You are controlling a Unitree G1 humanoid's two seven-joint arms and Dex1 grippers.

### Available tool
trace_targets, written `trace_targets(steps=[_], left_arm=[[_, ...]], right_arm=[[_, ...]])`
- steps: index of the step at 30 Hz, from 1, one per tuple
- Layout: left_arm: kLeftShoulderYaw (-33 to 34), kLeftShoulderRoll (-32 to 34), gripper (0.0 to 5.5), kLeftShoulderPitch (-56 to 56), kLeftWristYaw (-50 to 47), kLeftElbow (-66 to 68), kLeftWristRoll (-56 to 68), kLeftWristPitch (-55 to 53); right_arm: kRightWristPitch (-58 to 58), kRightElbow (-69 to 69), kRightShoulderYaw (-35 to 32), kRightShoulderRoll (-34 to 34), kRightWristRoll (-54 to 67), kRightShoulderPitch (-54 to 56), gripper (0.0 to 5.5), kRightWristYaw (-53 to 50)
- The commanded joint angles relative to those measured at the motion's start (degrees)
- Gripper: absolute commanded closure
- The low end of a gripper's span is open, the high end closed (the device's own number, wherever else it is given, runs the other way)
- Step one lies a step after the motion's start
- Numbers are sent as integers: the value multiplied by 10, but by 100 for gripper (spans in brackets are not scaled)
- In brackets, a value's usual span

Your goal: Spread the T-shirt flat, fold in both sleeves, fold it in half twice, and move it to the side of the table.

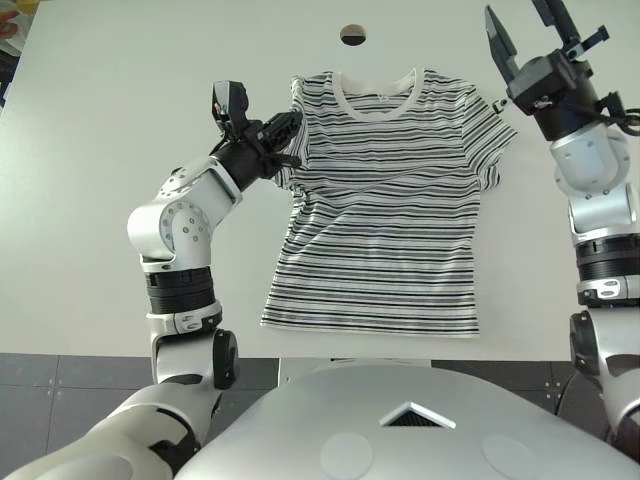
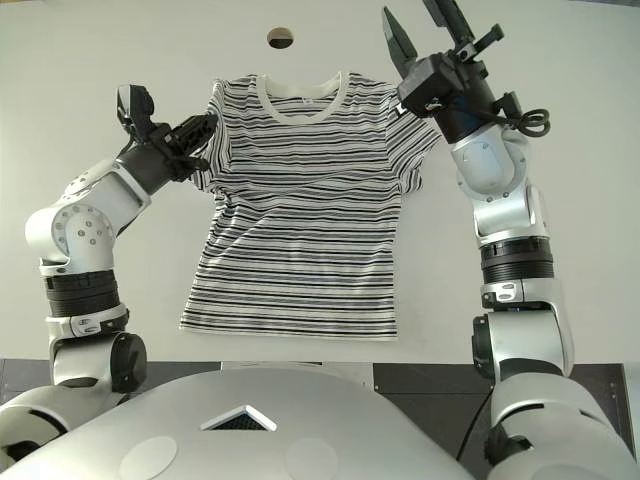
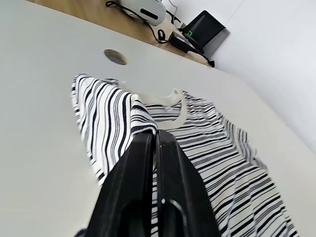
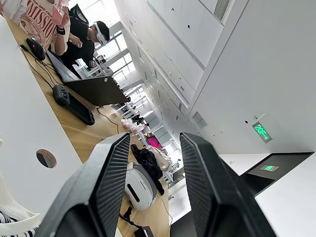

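Shirt: black-and-white striped fabric T-shirt (image 1: 385, 215), flat for folding.
Left gripper (image 3: 154, 136): pinches sleeve (image 3: 101, 116), for folding inward.
Right gripper (image 1: 522, 28): spread, raised clear.

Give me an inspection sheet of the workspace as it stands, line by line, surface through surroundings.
Surface: white table, round hole beyond the collar.
Job's things: striped T-shirt lying flat, collar away from the robot; its left sleeve raised.
Clutter: nothing seen.
Grippers: left gripper shut on the left sleeve; right gripper open, held high near the right sleeve.
Cables: black cable looped at the right wrist; cords on the desk behind.
Surroundings: wooden desk with a black box.
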State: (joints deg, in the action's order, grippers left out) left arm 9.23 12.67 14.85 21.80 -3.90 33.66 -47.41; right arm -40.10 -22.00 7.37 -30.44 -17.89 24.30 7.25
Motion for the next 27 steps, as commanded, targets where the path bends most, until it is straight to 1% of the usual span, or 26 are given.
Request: trace_targets(steps=[1, 9, 24, 27], left_arm=[[-19, -22, 539, 28, -12, 8, -3, -4], [-31, -59, 539, 62, -21, 73, -14, 13], [-22, -113, 539, 115, -22, 236, -38, 82], [-25, -117, 499, 119, -21, 257, -46, 93]], right_arm=[[-2, -2, -8, -3, -4, -4, 360, 0], [-1, -2, -9, -2, -5, -6, 360, -1], [-3, -9, -13, -4, -4, -5, 360, -1], [-3, -10, -14, -5, -4, -5, 360, -1]])
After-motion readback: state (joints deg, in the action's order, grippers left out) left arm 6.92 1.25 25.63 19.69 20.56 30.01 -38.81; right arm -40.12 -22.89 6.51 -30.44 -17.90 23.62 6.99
